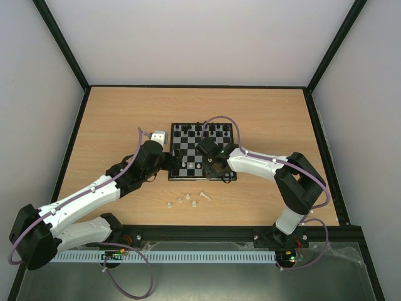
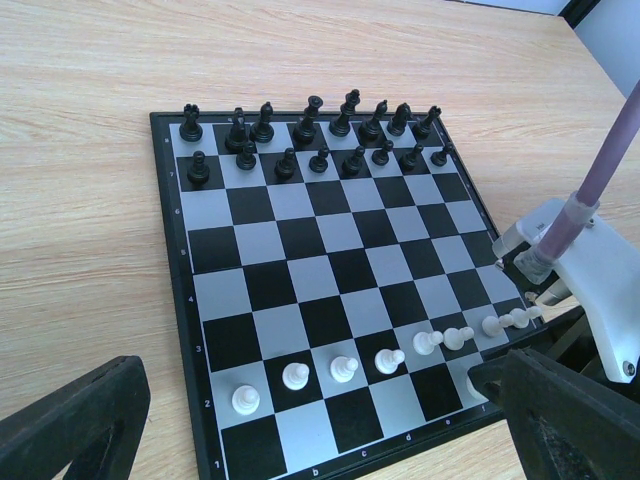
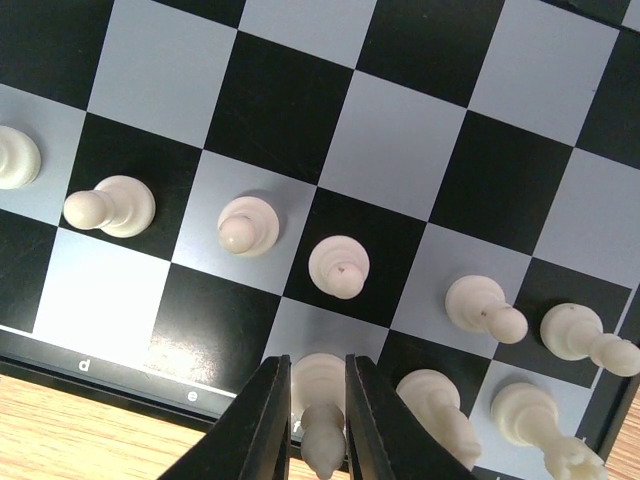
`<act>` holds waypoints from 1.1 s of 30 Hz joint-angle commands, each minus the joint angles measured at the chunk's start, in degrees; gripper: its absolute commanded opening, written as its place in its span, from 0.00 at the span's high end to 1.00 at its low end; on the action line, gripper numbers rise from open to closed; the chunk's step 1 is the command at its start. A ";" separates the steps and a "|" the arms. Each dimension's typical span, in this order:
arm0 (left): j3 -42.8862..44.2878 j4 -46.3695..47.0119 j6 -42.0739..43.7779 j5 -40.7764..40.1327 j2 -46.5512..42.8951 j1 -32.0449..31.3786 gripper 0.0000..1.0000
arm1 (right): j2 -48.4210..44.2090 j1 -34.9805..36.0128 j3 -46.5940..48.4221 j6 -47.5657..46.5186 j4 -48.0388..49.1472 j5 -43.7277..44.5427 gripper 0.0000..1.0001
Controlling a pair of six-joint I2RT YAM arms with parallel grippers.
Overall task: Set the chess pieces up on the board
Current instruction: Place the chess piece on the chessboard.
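I log: right pincer (image 3: pixel 318 368) clamped on one pale chess piece (image 3: pixel 322 400), board (image 3: pixel 260 100) beneath it; left pincer (image 2: pixel 305 372) spread wide, holding nothing.

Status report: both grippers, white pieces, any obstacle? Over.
Left gripper open, beside board. Right gripper shut on white piece, near row. Several loose pieces on table. No obstacle seen.

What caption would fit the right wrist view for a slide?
Right gripper closed on a white piece on the board's first row, behind the pawns.
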 commanded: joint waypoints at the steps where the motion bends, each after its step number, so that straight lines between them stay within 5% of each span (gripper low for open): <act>1: -0.55 0.24 -0.24 -0.34 -0.92 0.33 0.01 | -0.63 -0.31 1.19 -0.49 -1.56 0.54 0.83; 33: -0.60 0.32 -0.19 -0.47 -0.50 0.33 0.01 | -0.98 -0.29 -0.31 0.21 -3.85 0.56 0.77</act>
